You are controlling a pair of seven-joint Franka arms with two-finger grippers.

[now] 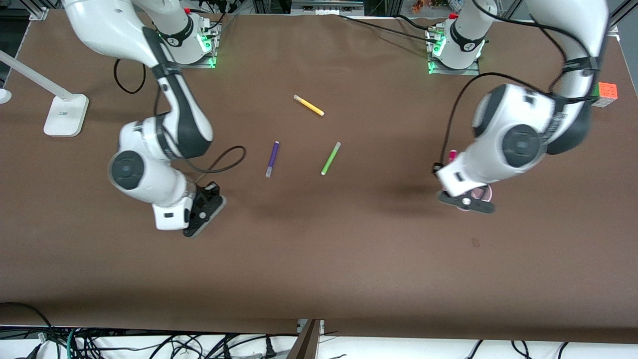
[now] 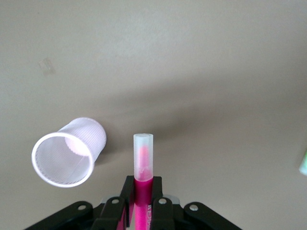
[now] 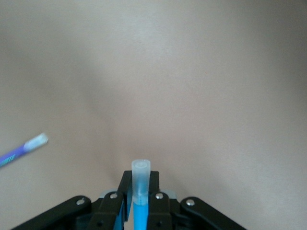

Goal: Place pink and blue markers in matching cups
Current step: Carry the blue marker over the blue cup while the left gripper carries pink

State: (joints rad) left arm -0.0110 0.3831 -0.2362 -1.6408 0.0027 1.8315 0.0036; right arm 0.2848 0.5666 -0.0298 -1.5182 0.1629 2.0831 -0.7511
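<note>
You had both grippers clamped on pens, left gripper [image 2: 139, 203] on the pink marker [image 2: 143, 158], right gripper [image 3: 139, 203] on the blue marker [image 3: 140, 179]; neither was in a cup, though the pink cup [image 2: 67, 153] stood close.

My left gripper [image 2: 142, 211] clamped on the pink marker [image 2: 143, 158], hanging up in the air just beside the pink cup [image 2: 67, 153], wrist bent downward, my right gripper [image 3: 139, 206] clamped on the blue marker [image 3: 140, 184], also aloft, elbow raised.

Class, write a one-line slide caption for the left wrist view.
Left gripper, shut on the pink marker, holds it above the table beside the pink cup.
</note>
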